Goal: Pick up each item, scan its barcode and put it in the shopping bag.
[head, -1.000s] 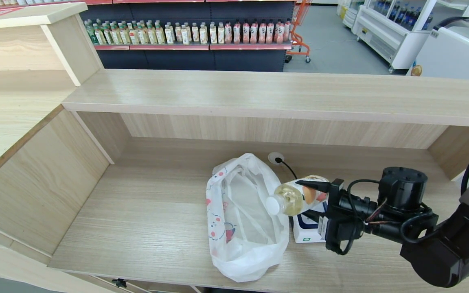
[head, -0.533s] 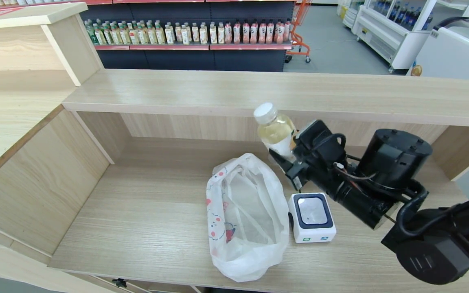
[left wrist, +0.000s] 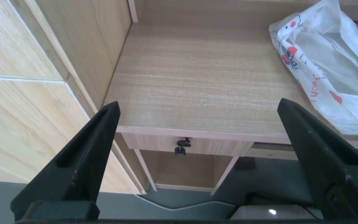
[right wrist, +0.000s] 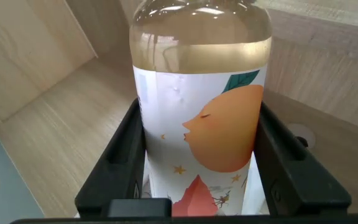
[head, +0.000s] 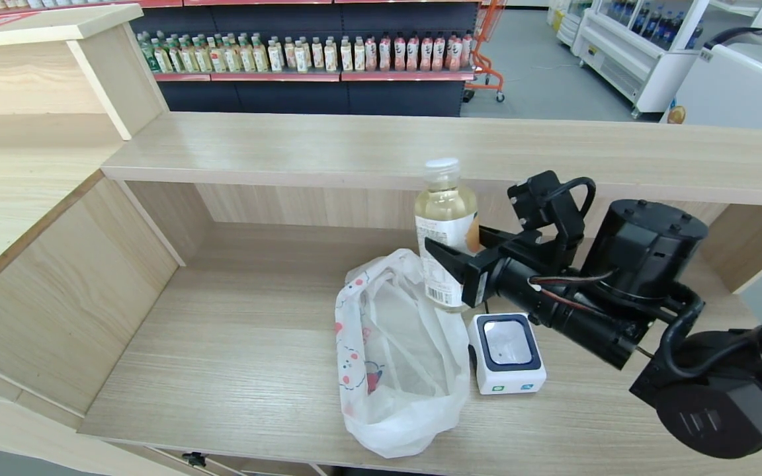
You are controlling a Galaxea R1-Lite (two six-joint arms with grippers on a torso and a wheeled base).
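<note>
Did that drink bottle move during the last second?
Yes. The bottle, held in the right gripper, went from lying sideways low over the scanner to upright and higher, above its far side.

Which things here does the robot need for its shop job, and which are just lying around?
For the job: bottle in the right pincer, shopping bag, scanner box.
Just lying about: drinks on the shelf, orange trolley, fridges.

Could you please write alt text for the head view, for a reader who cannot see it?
The right gripper holds a bottle of pale drink upright above a wooden counter, its barcode facing the camera. Below it an open white shopping bag and a small white scanner sit side by side; shop shelves of bottles stand behind.
</note>
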